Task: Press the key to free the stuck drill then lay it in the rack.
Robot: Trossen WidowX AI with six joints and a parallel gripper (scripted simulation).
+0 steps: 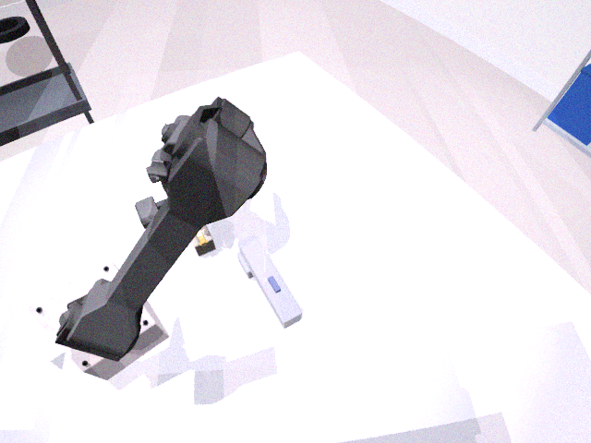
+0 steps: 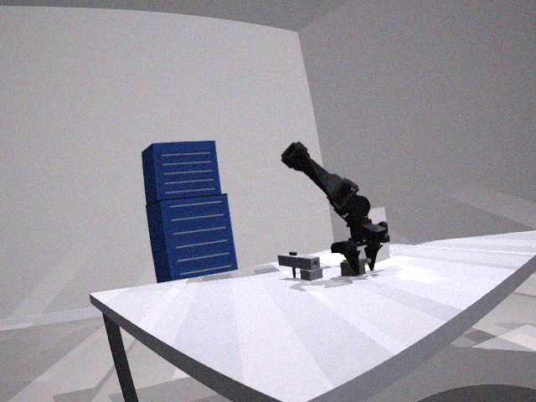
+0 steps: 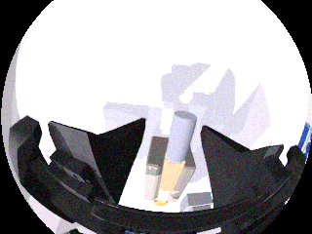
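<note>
The drill (image 3: 181, 138) has a grey-blue shank and a yellow-orange part. It lies in the small dark rack (image 3: 157, 148) (image 2: 349, 269) (image 1: 205, 248). Its yellow-orange part (image 1: 202, 236) also shows in the top view, where the arm hides the rest. My gripper (image 3: 174, 124) (image 2: 364, 267) is open, with one finger on each side of the drill and rack, low over the table. The long grey holder (image 1: 288, 305) (image 2: 283, 260) stands apart from the rack. The small blue key (image 1: 273, 283) (image 2: 292, 253) is on its top. The holder's inside is not visible.
The arm (image 1: 166, 243) (image 2: 322, 175) reaches over the white table (image 1: 381, 286) (image 2: 260, 328) from its pale base block (image 1: 155, 336). A dark cart (image 1: 38, 104) stands beyond the table at the upper left. Blue cabinets (image 2: 186, 234) (image 1: 572, 112) stand beyond it too.
</note>
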